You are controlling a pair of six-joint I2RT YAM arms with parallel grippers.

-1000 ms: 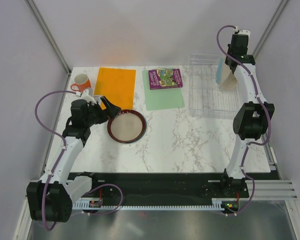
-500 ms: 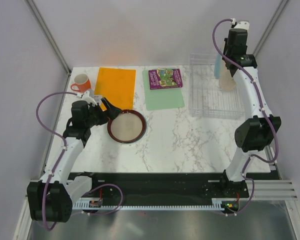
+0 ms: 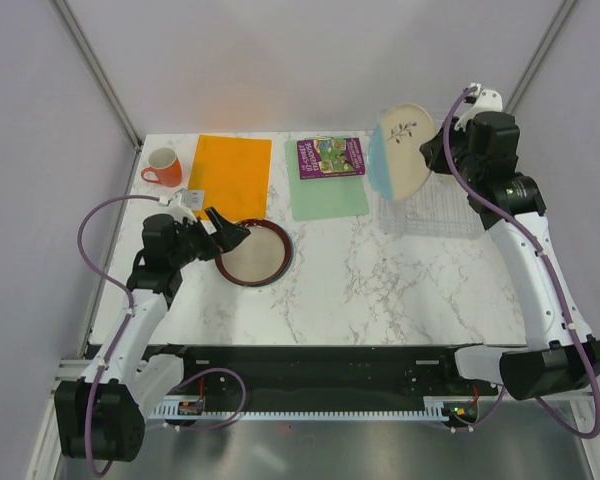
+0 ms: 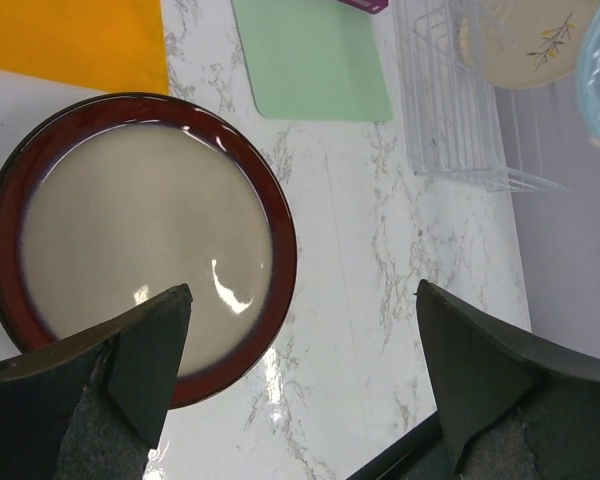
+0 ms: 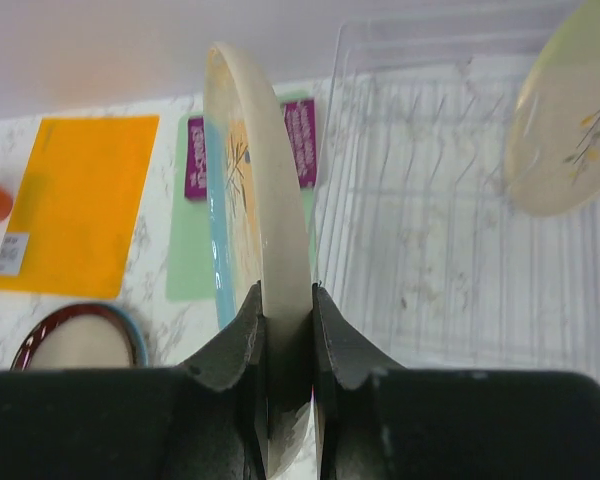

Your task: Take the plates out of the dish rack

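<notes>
Your right gripper is holding the cream and light blue plate by its rim, with both fingers squeezed tight on it. This plate has a little leaf sprig on its cream face and a blue band down one side. It is hanging in the air, standing on edge, up over the far left corner of the dish rack.

The rack is sitting on the table. A cream plate with a leaf sprig is leaning in the rack's far right corner. You are seeing it only through the wrist cameras, because from above your right arm is hiding that spot. It is the one plate showing in the rack.

Well to the left of the rack, the maroon-rimmed plate is lying flat on the table. Your left gripper is hovering over it with its fingers spread wide, holding nothing.

So you are looking at three plates. Just left of the rack is one green mat with one purple booklet on its far edge. Further left are one orange mat and one orange mug.
</notes>
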